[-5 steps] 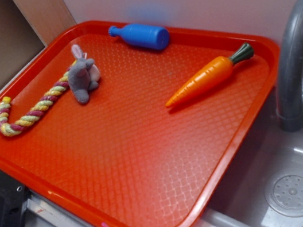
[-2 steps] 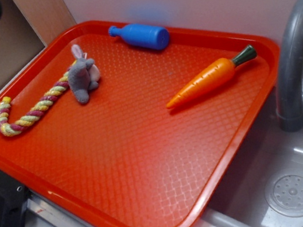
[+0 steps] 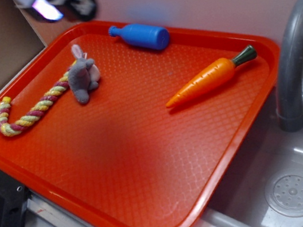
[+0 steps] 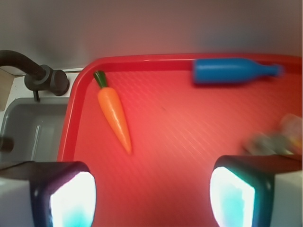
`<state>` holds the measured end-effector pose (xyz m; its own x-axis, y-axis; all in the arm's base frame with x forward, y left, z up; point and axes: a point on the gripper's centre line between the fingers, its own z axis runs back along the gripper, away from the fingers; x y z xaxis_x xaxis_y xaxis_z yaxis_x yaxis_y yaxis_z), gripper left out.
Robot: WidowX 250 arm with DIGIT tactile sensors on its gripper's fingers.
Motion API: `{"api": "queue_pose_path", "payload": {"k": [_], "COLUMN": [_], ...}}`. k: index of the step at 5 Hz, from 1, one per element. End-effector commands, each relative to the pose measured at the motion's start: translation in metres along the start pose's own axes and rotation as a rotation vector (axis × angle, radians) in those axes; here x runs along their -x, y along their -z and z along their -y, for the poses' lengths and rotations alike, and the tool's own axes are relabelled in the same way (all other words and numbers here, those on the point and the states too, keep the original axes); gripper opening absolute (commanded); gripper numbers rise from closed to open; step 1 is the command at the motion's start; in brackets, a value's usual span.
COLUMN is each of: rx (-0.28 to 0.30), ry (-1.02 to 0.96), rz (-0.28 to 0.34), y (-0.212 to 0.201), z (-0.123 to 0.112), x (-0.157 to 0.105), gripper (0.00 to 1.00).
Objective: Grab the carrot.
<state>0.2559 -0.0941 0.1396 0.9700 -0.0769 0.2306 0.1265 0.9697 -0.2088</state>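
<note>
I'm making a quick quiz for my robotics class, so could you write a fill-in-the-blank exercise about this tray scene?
1. The carrot lies on a red ____.
2. The bottle near the tray's back rim is colored ____.
3. The rope toy ends in a grey plush ____.
4. In the wrist view, the hand is ____, holding nothing.

Missing words: tray; blue; bunny; open
</note>
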Motion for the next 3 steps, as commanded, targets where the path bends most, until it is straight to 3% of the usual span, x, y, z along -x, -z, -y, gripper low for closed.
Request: {"api": "queue_pose_path", "payload": {"k": [1, 2, 3], "rx": [-0.003, 0.012, -0.032], "ry": [0.147, 0.220, 0.246], "rz": [0.013, -0.053, -0.095], "y": [0.047, 0.075, 0.095], "z": [0.044, 0.062, 0.062], "x": [-0.043, -0.041, -0.034], "gripper": [1.00, 1.00, 1.00]}}
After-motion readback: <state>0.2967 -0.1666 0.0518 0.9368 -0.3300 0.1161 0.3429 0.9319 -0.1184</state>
